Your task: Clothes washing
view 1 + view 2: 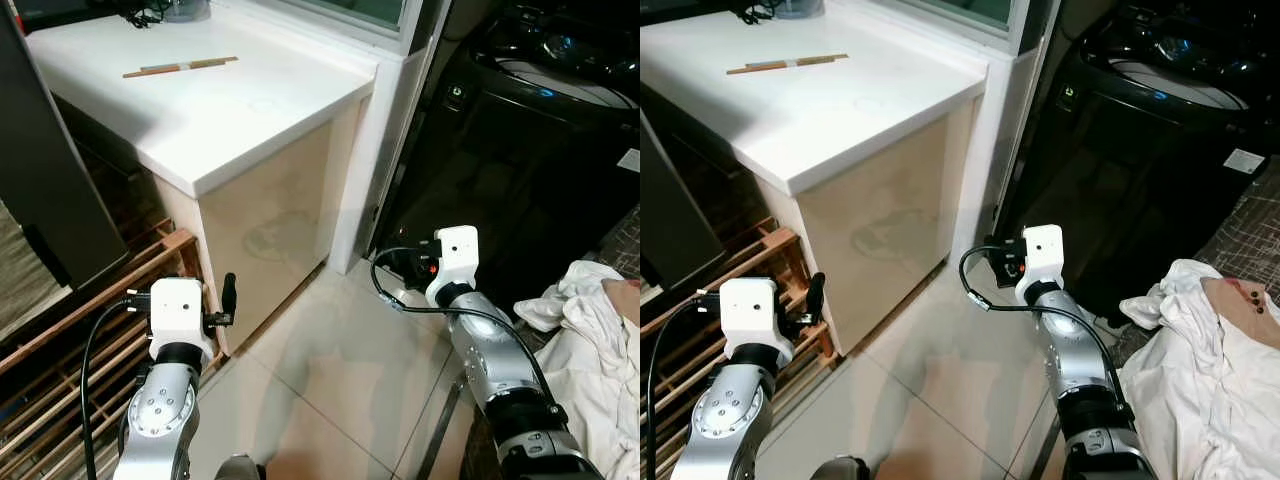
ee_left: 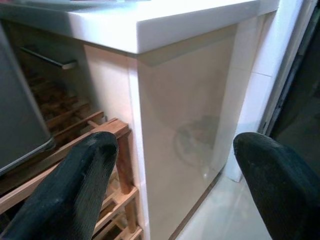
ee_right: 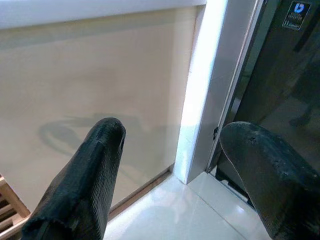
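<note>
Black top-loading washing machine [image 1: 560, 70] sitting at two o'clock, crumpled white laundry [image 1: 1200, 340] lying at four o'clock, left gripper [image 2: 170, 175] and right gripper [image 3: 170, 165] hovering low, jaws spreading wide, gripping nothing, white-topped beige table [image 1: 200, 110] standing at eleven o'clock.

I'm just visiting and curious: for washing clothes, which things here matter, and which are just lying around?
For the job:
washer, black, at right
white laundry heaped on a dark patterned surface beside it
left gripper and right gripper, both open, holding nothing

Just lying about:
chopsticks on the white counter
wooden rack

White clothes [image 1: 590, 340] heaped—perhaps crumpled—beside dark washing machine [image 1: 520, 130].
</note>
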